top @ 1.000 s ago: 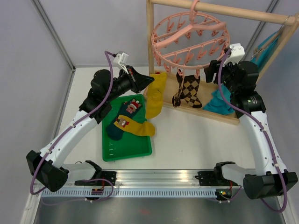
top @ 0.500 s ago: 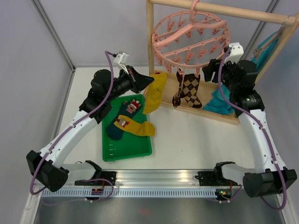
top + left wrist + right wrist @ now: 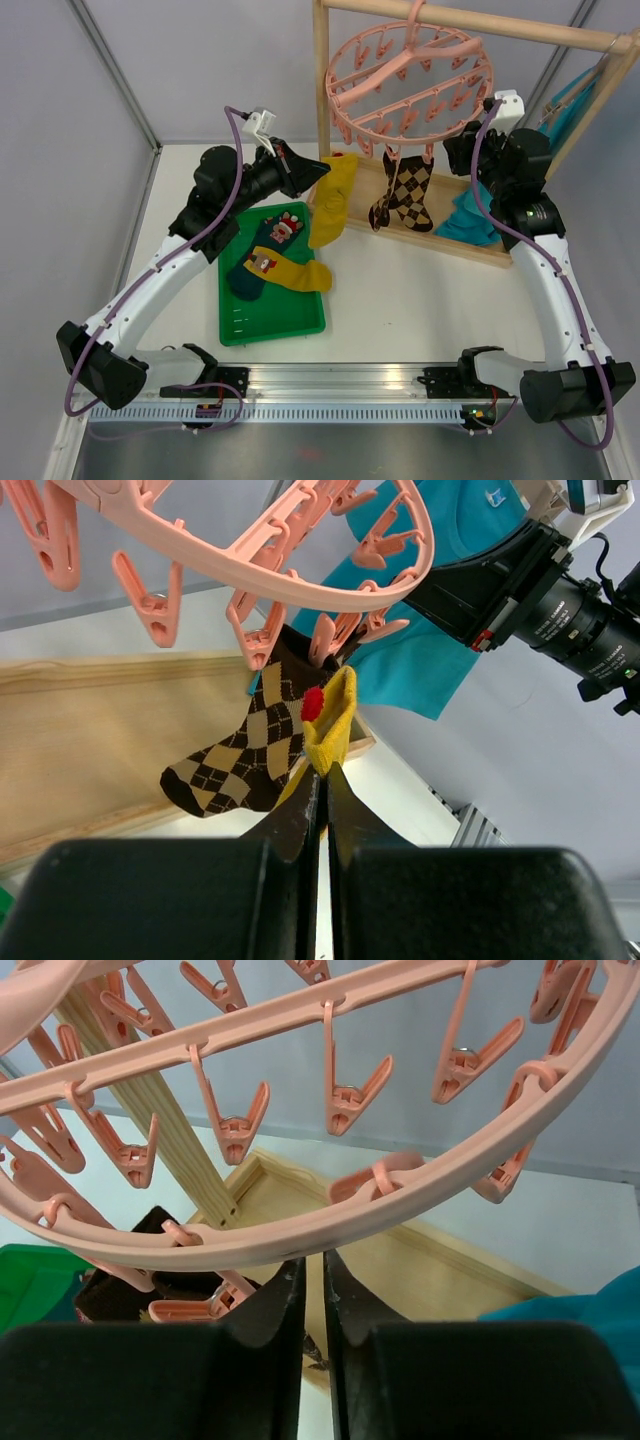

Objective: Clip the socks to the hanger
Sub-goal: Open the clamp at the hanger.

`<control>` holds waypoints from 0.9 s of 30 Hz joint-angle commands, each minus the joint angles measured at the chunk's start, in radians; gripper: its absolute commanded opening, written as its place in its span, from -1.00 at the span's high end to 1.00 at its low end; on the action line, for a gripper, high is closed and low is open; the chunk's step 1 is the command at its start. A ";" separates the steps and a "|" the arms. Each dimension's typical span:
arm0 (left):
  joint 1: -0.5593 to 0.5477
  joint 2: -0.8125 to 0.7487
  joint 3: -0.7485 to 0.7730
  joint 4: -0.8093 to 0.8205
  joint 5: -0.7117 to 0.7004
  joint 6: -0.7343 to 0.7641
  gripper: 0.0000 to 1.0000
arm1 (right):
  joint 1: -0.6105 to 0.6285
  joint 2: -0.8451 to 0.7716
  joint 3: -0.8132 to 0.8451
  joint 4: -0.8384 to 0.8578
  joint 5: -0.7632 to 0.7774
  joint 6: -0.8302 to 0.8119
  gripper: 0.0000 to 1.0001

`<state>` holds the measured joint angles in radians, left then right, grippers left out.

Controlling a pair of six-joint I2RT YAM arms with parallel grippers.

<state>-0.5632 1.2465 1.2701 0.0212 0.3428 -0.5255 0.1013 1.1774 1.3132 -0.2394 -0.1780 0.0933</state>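
The pink hanger hangs by its hook from the wooden rack's top bar. Two brown argyle socks dangle from clips at its near rim. My left gripper is shut on a mustard-yellow sock and holds it up just left of the argyle pair. In the left wrist view the yellow sock sticks up from the left gripper below the hanger's clips. My right gripper is shut beside the hanger's ring at its right near edge, with nothing between its fingers.
A green tray on the table holds two dark teal socks with figures and another yellow sock. The wooden rack's post stands beside the hanger, on a wooden base board. A teal cloth lies at the right.
My right gripper has closed beside the hanger's ring, and the hanger has shifted and tilted slightly. The left arm with the yellow sock has barely moved.
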 commanded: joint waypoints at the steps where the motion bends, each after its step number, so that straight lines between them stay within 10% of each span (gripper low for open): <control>1: -0.004 -0.018 0.037 -0.010 0.033 0.033 0.95 | 0.024 -0.036 0.009 0.069 0.017 0.051 0.74; 27: 0.017 0.278 0.452 -0.187 -0.062 0.114 0.95 | 0.331 0.034 0.181 -0.066 0.156 0.042 0.58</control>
<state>-0.5560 1.4773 1.6245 -0.1204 0.3191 -0.4500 0.3954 1.2110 1.4376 -0.3527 -0.0467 0.1421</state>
